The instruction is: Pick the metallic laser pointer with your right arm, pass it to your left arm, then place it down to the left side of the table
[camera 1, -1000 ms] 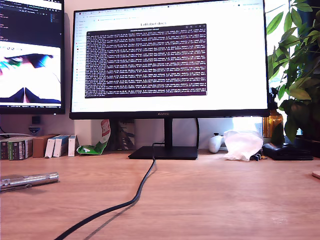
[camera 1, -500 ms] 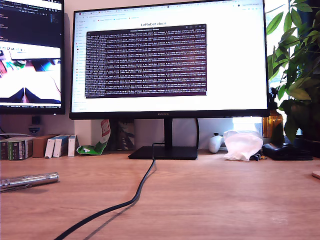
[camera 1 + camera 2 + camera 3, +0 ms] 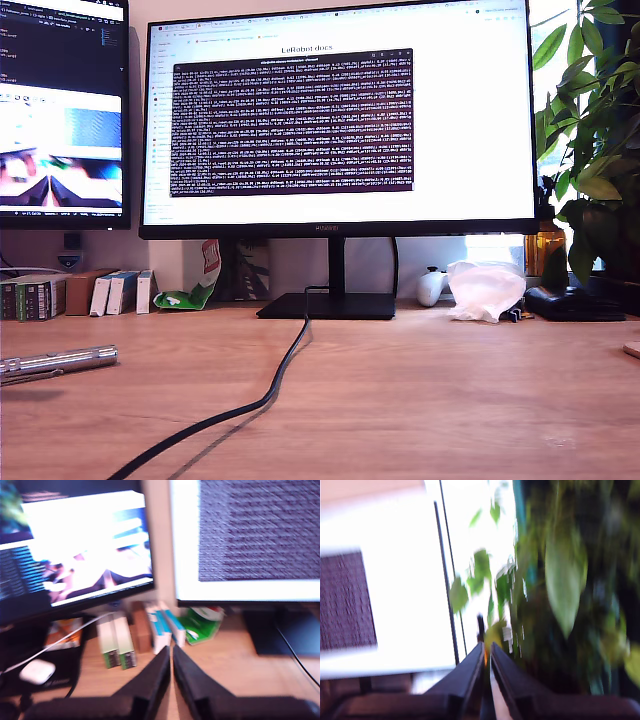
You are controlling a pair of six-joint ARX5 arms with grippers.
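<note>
The metallic laser pointer (image 3: 57,361) lies flat on the wooden table (image 3: 430,400) at the exterior view's left edge, with nothing touching it. Neither arm shows in the exterior view. My first gripper (image 3: 171,652) is shut with nothing between its dark fingers, raised and facing the small boxes (image 3: 117,642) under the monitors. Held high, my second gripper (image 3: 486,650) is also shut and empty, facing the plant (image 3: 560,580) and the monitor's edge. Both wrist views are blurred, and the pointer is out of sight in both.
A black cable (image 3: 270,395) runs from the monitor stand (image 3: 328,303) across the table toward the front. Small boxes (image 3: 60,293) and a green packet (image 3: 190,295) stand at the back on the exterior view's left. A white crumpled bag (image 3: 485,290) and a plant (image 3: 595,150) stand at its right.
Nothing on the table has moved; the laser pointer stays where it was. Only the pictures on the two monitors have changed.
</note>
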